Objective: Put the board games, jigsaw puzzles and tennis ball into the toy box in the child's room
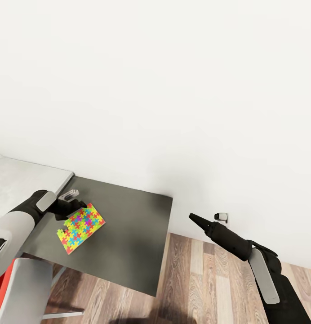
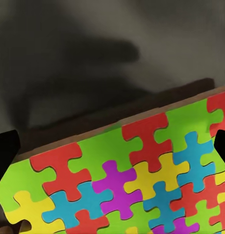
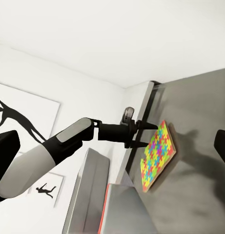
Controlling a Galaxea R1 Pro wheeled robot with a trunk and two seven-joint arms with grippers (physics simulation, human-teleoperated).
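One jigsaw puzzle [image 1: 81, 228], a square of bright interlocking pieces, hangs tilted just above the dark grey cabinet [image 1: 128, 234]. My left gripper [image 1: 76, 208] is open at the puzzle's upper corner. Up close, the puzzle [image 2: 127, 180] spans the gap between the black fingertips [image 2: 5, 151]. Seen from the right wrist, the left gripper [image 3: 145, 135] meets the puzzle [image 3: 156, 156] at its edge. My right gripper [image 1: 193, 218] hovers over the floor right of the cabinet; its fingertips [image 3: 6, 151] stand wide apart with nothing between them. A corner of the table [image 1: 20, 180] lies at far left. The toy box, board games, tennis ball and bed are out of view.
A white wall [image 1: 173, 90] rises straight ahead, with a socket [image 1: 221, 217] low on it. Wood-plank floor [image 1: 205, 279] lies to the right of the cabinet. A red chair [image 1: 0, 292] with a grey panel [image 1: 32, 279] stands at the lower left. Silhouette pictures [image 3: 19, 117] hang on a side wall.
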